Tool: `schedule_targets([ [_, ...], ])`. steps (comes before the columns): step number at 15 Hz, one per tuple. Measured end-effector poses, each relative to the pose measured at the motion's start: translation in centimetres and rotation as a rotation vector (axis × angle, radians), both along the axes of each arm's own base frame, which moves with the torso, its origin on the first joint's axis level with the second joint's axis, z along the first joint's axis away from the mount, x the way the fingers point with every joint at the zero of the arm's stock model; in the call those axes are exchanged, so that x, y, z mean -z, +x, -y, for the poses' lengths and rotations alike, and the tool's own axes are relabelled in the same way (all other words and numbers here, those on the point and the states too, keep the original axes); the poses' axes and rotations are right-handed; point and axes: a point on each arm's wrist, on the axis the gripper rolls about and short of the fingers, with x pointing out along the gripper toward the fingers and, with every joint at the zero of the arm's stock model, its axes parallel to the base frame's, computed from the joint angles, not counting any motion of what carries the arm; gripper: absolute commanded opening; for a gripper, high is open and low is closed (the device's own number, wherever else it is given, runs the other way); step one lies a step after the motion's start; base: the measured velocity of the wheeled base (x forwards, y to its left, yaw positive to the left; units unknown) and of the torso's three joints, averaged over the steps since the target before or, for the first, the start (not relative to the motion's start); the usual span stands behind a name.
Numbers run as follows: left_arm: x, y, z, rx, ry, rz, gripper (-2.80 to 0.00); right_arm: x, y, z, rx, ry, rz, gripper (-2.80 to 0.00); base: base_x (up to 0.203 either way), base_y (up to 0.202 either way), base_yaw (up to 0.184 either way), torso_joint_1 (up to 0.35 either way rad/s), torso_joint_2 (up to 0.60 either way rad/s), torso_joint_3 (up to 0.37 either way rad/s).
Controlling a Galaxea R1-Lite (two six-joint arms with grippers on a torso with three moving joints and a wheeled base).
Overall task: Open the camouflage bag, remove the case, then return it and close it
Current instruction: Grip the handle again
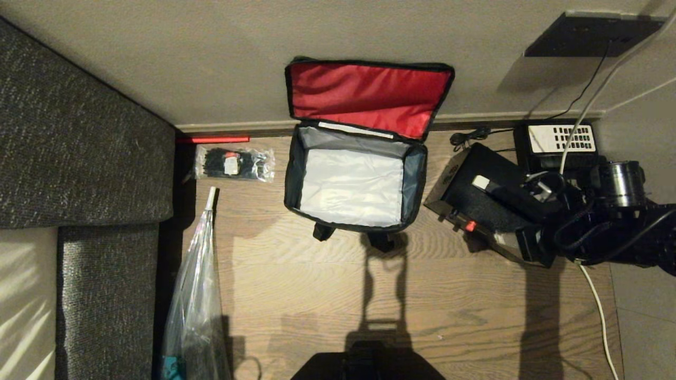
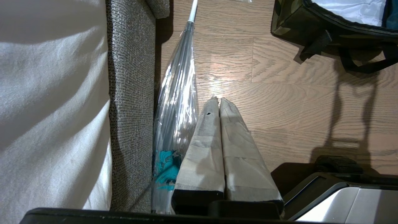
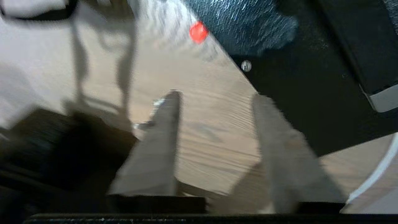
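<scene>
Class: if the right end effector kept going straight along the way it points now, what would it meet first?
Probably bare wooden floor, seen between the open right end effector; the case sits just beside one finger, though depth is unclear.

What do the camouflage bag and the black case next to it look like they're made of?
The camouflage bag looks like soft woven fabric: its red lid lining creases and has a slight sheen, and the pale interior wrinkles. The case seems to be rigid plastic with a matte, finely textured surface and straight edges, though metal cannot be ruled out.

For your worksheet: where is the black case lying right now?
In the head view the case lies on the wooden floor, right of the camouflage bag, beside the telephone.
</scene>
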Motion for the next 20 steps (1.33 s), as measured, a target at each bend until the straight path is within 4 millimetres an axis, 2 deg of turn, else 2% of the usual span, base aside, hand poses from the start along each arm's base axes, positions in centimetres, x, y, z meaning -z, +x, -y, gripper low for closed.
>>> schedule_targets([
  [6,0.0,0.0,0.0,0.000,0.000,0.000,-2.80,-0.6,-0.1,0.5,0.047,-0.314,0.105,0.00,0.000,0.000,0.000,0.000,0.00,0.000],
  [11,0.0,0.0,0.0,0.000,0.000,0.000,-2.80,0.4,0.3,0.8,0.305,-0.652,0.171,0.00,0.000,0.000,0.000,0.000,0.00,0.000],
  [15,0.0,0.0,0.0,0.000,-0.001,0.000,-2.80,1.6,2.2,0.4,0.438,-0.691,0.267,0.00,0.000,0.000,0.000,0.000,0.00,0.000],
  [20,0.0,0.0,0.0,0.000,0.000,0.000,-2.80,2.2,3.4,-0.6,0.433,-0.719,0.413,0.00,0.000,0.000,0.000,0.000,0.00,0.000],
])
